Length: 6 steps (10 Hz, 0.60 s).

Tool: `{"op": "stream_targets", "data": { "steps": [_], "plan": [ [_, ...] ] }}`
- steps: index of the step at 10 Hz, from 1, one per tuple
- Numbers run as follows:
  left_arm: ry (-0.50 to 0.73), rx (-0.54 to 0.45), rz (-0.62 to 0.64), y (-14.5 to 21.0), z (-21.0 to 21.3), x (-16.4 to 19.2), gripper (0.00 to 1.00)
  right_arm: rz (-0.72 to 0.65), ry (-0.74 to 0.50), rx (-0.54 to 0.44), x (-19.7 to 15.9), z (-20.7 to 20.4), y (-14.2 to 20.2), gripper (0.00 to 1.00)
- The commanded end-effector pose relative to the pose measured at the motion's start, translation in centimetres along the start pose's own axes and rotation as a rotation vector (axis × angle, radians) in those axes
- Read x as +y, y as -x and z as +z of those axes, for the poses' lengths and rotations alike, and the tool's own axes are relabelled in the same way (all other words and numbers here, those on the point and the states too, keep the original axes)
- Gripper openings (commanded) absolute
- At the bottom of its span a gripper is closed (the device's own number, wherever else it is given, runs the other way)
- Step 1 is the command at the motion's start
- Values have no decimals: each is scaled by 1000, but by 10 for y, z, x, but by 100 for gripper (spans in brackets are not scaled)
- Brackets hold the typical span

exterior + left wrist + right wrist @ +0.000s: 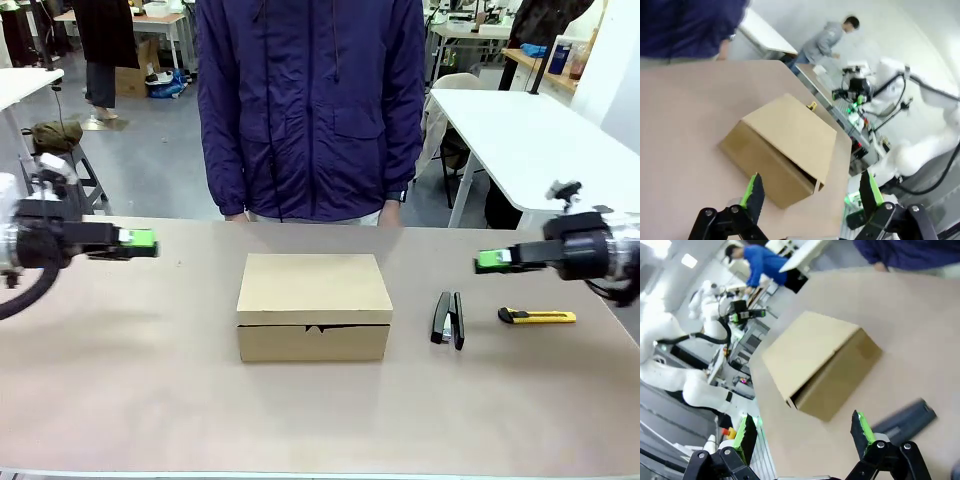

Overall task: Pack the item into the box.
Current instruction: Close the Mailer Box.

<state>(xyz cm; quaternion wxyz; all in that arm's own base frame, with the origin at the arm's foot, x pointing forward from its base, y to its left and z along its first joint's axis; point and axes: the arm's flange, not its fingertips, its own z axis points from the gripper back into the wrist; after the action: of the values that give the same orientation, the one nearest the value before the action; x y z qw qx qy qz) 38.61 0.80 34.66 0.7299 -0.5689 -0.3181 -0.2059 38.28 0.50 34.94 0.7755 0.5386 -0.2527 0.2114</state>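
Observation:
The brown cardboard box (314, 305) stands shut in the middle of the table, its tab notch facing me; it is also in the left wrist view (782, 148) and the right wrist view (819, 362). The item is out of view. My left gripper (145, 243) hovers open above the table's left side, pointing toward the box with nothing between its fingers (754, 191). My right gripper (488, 260) hovers open above the right side, also empty, its green-padded fingers (862, 432) wide apart.
A black stapler (448, 319) and a yellow-and-black utility knife (537, 317) lie right of the box; the stapler (905, 420) is blurred in the right wrist view. A person in a dark blue jacket (310, 105) stands at the far edge.

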Motion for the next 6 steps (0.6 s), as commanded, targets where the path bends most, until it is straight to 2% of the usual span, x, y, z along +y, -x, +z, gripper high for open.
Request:
{"op": "stream_targets", "data": {
  "steps": [1, 3, 4, 5, 6],
  "plan": [
    [-44, -77, 191, 26, 41, -7, 100, -142, -5, -55, -1, 45, 45, 100],
    [-30, -86, 346, 30, 80, 25, 100, -218, 4, -143, -18, 91, 65, 100],
    [-79, -96, 385, 34, 94, 38, 100, -256, 1, -182, -27, 111, 72, 100],
    [-99, -104, 397, 38, 102, 46, 100, -299, -3, -225, -36, 126, 78, 100],
    [-54, -161, 363, 35, 104, 46, 100, -317, 6, -251, -43, 126, 78, 100]
  ]
}}
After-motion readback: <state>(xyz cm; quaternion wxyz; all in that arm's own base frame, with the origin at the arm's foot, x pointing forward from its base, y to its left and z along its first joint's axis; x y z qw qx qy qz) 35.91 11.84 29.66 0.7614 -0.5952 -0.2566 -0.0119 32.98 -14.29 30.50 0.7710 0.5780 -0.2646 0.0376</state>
